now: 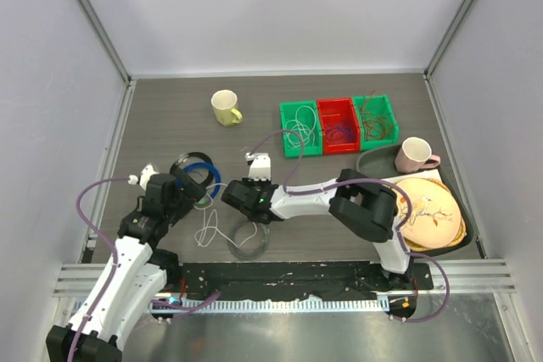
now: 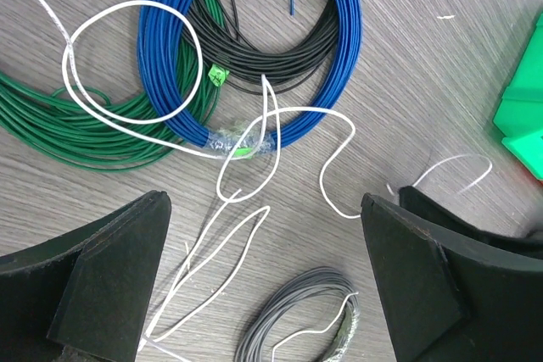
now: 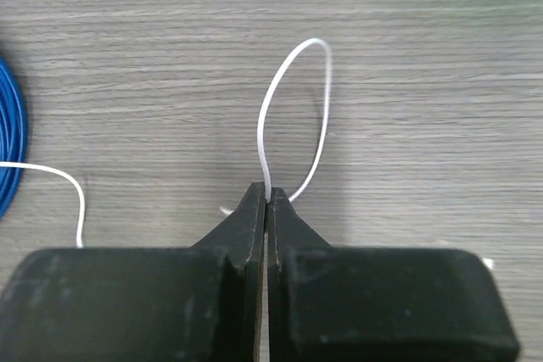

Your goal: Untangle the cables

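Observation:
A thin white cable (image 2: pixel 69 65) lies in loose loops on the table, draped over a blue ring (image 2: pixel 339 48) and a green ring (image 2: pixel 51 129). My right gripper (image 3: pixel 270 197) is shut on one strand of this white cable (image 3: pixel 293 82), whose small loop sticks out past the fingertips. In the top view the right gripper (image 1: pixel 232 196) sits just right of the rings. My left gripper (image 2: pixel 263 269) hangs open over the white cable's lower loops (image 1: pixel 210 231), with nothing between its fingers. More thin cables lie in the bins (image 1: pixel 301 129).
A grey coil (image 2: pixel 297 320) lies to the right of the left gripper, and a black ring (image 2: pixel 254 61) sits partly under the blue one. Green and red bins (image 1: pixel 338 125) stand at the back. A yellow cup (image 1: pixel 225 108), a pink cup (image 1: pixel 414 155) and a plate (image 1: pixel 428 214) on a dark tray are also present.

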